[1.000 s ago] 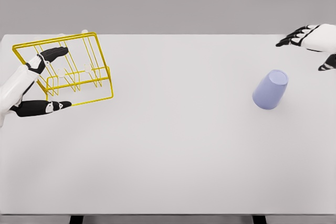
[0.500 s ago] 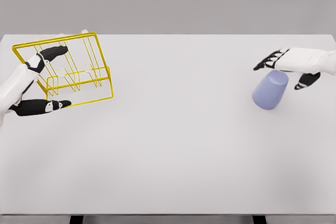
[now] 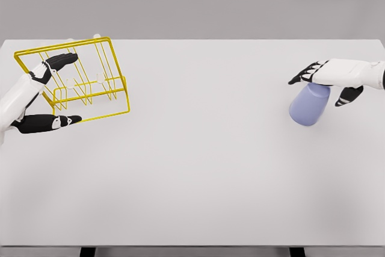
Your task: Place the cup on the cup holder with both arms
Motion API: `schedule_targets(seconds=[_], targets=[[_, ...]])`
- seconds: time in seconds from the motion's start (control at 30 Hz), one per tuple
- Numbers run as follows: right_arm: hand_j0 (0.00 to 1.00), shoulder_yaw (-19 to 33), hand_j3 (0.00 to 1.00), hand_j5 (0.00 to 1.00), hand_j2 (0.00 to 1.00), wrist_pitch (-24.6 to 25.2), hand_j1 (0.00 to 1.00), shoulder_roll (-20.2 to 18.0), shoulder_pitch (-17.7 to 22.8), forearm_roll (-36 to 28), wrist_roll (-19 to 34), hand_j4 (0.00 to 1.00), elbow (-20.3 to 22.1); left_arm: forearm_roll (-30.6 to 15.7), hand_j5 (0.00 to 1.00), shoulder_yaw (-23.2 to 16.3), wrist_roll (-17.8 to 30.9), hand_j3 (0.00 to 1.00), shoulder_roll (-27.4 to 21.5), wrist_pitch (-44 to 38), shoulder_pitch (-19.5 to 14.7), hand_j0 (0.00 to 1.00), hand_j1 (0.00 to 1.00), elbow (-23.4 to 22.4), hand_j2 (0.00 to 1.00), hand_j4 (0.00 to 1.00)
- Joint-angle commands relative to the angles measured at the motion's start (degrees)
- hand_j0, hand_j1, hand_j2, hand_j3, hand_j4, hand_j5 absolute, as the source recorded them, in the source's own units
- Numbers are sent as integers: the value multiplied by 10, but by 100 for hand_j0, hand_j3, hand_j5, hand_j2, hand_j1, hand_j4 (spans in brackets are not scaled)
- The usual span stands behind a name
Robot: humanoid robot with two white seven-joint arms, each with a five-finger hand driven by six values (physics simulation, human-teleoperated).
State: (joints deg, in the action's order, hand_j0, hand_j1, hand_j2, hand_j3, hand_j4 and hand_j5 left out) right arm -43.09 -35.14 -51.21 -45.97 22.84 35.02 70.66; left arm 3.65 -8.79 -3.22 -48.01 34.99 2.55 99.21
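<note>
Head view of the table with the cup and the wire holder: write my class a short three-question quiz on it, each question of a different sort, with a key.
1. True or false: the lavender cup already sits on the yellow cup holder.
2. Which hand is over the cup? A) left hand B) right hand C) neither
3. Fill in: the cup holder stands near the table's ____ edge, as the picture shows it.

Key
1. False: the cup is on the white table, far from the holder.
2. B: the right hand is over the cup's top, fingers spread; the left hand is at the holder.
3. left
</note>
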Motion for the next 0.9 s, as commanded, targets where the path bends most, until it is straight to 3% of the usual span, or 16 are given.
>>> schedule_targets(seconds=[0.0,0.3,0.77,0.87], targets=[[99,1,99,99,99,1,99,-5,0,-3,0,99,4,-3,100,0,0,100,-1,0,0,100,100,0,100,100],[99,0,99,99,99,1,99,-14,4,-3,0,99,56,-2,100,0,0,100,-1,0,-1,100,100,-1,100,100],[100,-22,100,100,100,1,100,-19,4,-3,0,100,53,-2,100,1,-1,100,-1,0,0,100,100,0,100,100],[85,-22,85,85,85,1,85,-19,4,-3,0,85,55,-2,100,1,-1,100,-1,0,0,100,100,0,100,100]])
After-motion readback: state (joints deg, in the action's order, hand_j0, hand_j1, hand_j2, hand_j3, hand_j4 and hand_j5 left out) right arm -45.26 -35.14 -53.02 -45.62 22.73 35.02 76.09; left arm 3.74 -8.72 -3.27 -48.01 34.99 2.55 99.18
